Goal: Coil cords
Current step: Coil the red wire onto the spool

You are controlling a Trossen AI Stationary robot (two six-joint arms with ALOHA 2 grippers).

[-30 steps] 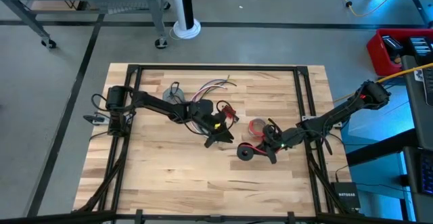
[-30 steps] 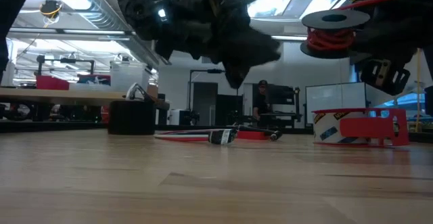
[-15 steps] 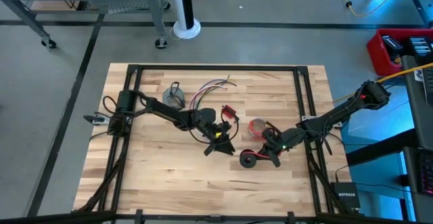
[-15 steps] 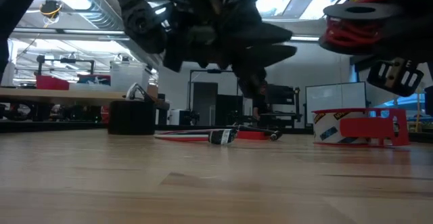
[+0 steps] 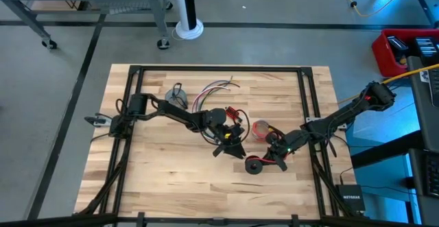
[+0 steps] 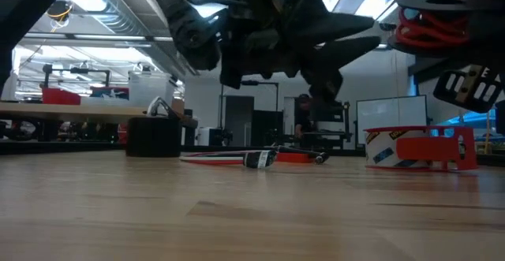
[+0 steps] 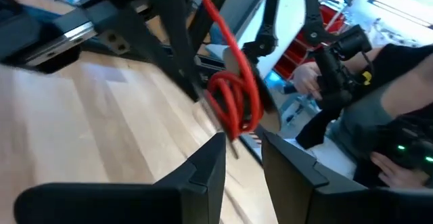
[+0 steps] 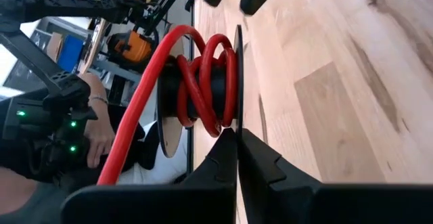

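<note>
A black spool (image 5: 254,165) wound with red cord (image 8: 203,82) hangs above the table's near right, with my right gripper (image 8: 237,158) shut on it. My left gripper (image 7: 243,158) is open and points level at the spool, its fingertips just short of the red windings (image 7: 233,105). A bundle of red, green and white wires (image 5: 214,90) lies on the table at the far middle. A small grey coil (image 5: 175,97) rests flat to its left. My right gripper pinches the rim of one thin black flange (image 8: 237,119) of the spool between its two fingers. The spool is lifted clear of the table, its axle closer to upright than level. A length of red cord (image 8: 128,143) runs off the windings past the gripper.
A red tape roll (image 5: 261,128) sits right behind the spool and a small red block (image 5: 232,113) lies by my left arm. A black frame (image 5: 306,90) borders the wooden top. A person's hands (image 7: 318,82) show beyond the near edge.
My left gripper has gone toward the table's right and near edge, turning as it closed in on the spool. My right wrist has turned, swinging the spool slightly toward the near edge.
</note>
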